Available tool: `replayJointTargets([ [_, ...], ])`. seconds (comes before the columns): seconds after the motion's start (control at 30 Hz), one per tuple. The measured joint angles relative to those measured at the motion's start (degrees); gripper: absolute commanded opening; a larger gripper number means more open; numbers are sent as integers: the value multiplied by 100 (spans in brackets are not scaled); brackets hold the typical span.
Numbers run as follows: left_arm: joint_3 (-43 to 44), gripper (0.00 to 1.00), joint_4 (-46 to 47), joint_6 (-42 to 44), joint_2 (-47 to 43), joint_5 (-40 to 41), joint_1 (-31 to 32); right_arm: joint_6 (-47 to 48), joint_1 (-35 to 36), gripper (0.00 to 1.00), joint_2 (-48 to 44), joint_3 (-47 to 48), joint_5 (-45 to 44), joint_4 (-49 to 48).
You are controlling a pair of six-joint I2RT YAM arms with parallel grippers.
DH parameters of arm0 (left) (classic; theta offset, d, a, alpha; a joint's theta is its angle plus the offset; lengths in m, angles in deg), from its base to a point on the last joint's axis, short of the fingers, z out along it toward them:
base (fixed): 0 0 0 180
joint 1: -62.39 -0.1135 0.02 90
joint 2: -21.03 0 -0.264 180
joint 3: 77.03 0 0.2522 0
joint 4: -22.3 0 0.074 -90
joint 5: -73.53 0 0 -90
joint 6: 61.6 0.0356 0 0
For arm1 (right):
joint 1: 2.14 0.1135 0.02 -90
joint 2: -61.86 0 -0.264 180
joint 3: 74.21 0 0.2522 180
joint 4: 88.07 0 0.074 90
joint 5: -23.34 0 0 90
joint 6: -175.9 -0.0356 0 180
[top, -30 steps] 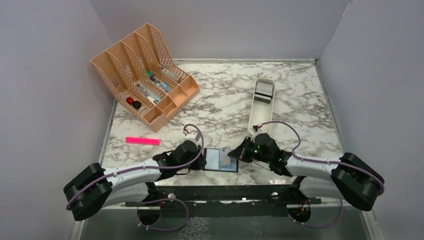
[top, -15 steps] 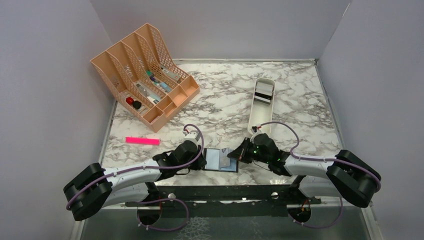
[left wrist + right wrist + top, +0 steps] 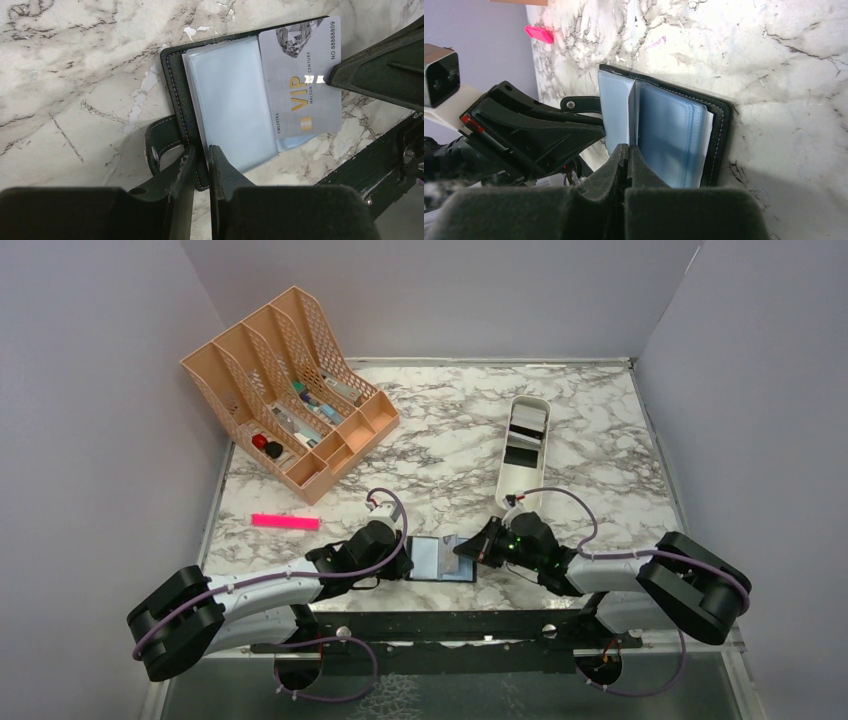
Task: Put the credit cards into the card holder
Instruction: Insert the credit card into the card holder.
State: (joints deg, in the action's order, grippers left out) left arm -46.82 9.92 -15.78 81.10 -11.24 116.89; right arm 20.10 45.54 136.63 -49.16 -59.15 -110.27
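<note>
While the right gripper (image 3: 626, 162) stays clenched on the silver card (image 3: 300, 80), upper right in the left wrist view and half across the card holder (image 3: 225, 110), the card may buckle the clear sleeve instead of entering. The left gripper (image 3: 201, 156) grasps only the cover's left edge, so the holder could pivot.

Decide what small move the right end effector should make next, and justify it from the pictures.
Probably slide the VIP card sideways toward the spine, into the clear sleeve. The right end effector is shut on the card, most of which lies outside the sleeve, while the left end effector clamps the card holder at its edge, so it should not slip.
</note>
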Motion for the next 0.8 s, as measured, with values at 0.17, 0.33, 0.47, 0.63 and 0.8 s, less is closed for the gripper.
replayJointTargets([
  [0.17,0,20,9,-13,9,0,0,-46,0,1,-20,-48,13,-122],
  [0.33,0,20,9,-13,9,0,0,-63,2,1,-581,-57,9,236],
  [0.47,0,20,9,-15,9,0,0,-57,2,1,-951,-55,-4,442],
  [0.63,0,20,9,-31,9,0,0,-37,0,1,-835,-55,-17,560],
  [0.8,0,20,7,-37,7,0,0,-15,0,1,-546,-55,-15,542],
])
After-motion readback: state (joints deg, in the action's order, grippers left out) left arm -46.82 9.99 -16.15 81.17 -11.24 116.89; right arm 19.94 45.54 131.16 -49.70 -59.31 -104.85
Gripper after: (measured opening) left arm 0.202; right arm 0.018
